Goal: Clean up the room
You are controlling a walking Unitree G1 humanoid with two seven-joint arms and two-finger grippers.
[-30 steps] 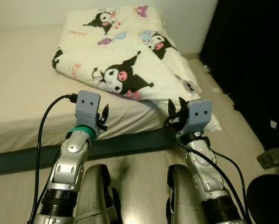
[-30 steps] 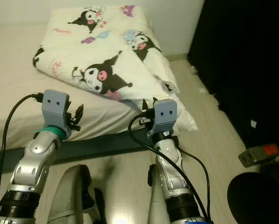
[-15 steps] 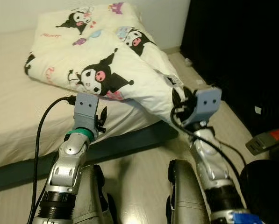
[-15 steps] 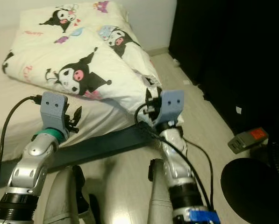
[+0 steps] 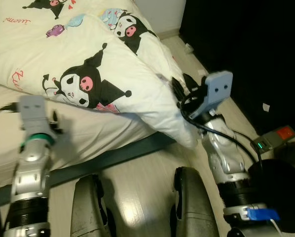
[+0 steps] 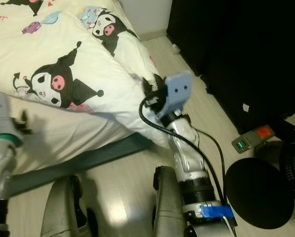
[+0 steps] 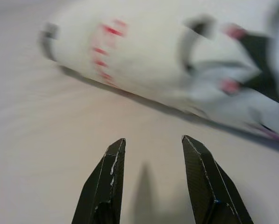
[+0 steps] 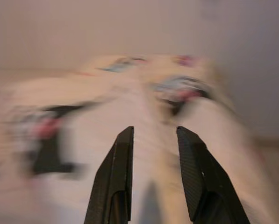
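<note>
Head and wrist views, read left to right. At the lower left of the left eye view, the left gripper (image 5: 52, 120) is raised over the cream bed sheet (image 5: 88, 133), blurred by motion; in the left wrist view its two black fingers (image 7: 104, 186) stand apart with nothing between them, above the sheet and pointing toward the rolled edge of the comforter (image 7: 167, 60). Across the upper left and centre of the left eye view lies the white comforter (image 5: 88, 59), printed with black-and-pink cartoon characters, piled on the bed, its lower right corner hanging over the dark bed frame (image 5: 117, 153) toward the pale wooden floor (image 5: 137, 187). At centre right, the right gripper (image 5: 179, 91) is raised against that overhanging part of the comforter; whether it touches cannot be told. In the blurred right wrist view its fingers (image 8: 116, 182) are parted and empty, aimed at the comforter. At the right edge, on the floor, lie a grey power strip (image 5: 273, 139) with a red switch and, in the lower right corner, a round black fan base (image 6: 258, 197). The robot's grey legs (image 5: 191, 207) fill the bottom centre
</note>
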